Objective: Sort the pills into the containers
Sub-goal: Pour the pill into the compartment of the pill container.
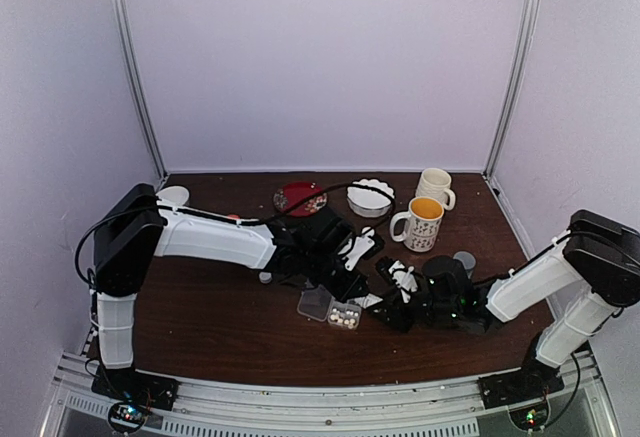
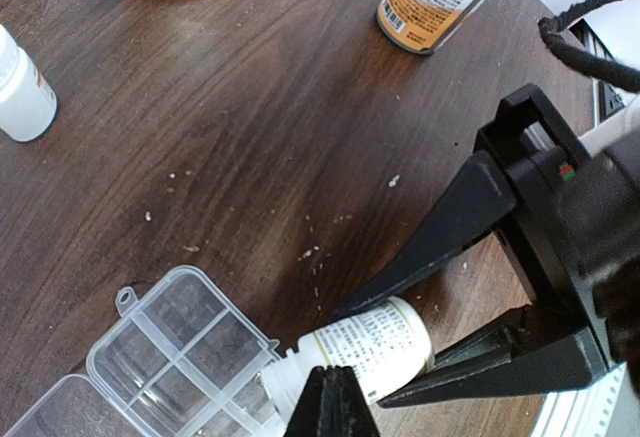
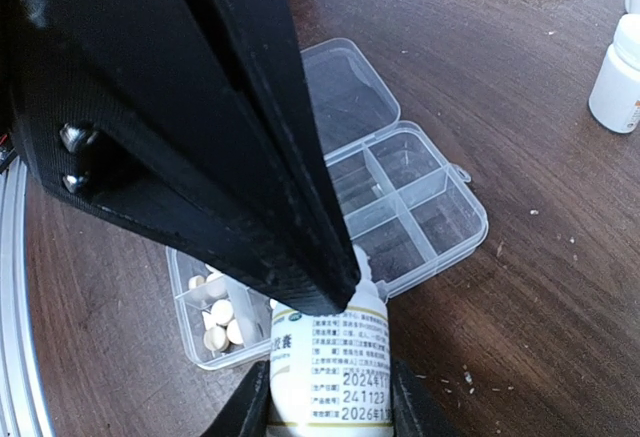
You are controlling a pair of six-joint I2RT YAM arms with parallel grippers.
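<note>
The dark wooden table [image 1: 220, 327] has both arms reaching in to its middle. The right hand [image 3: 330, 412] has something clamped between its fingers, and the left hand [image 2: 330, 405] is pinched fully closed on nothing. Below them lies the clear pill box [image 3: 400, 207], lid flat open beside its cells. What the right hand holds is a white pill bottle [image 2: 375, 342], tipped with its neck at the box's edge, the left hand's tip right at that neck. A few cream pills [image 3: 220, 322] sit in one end cell
</note>
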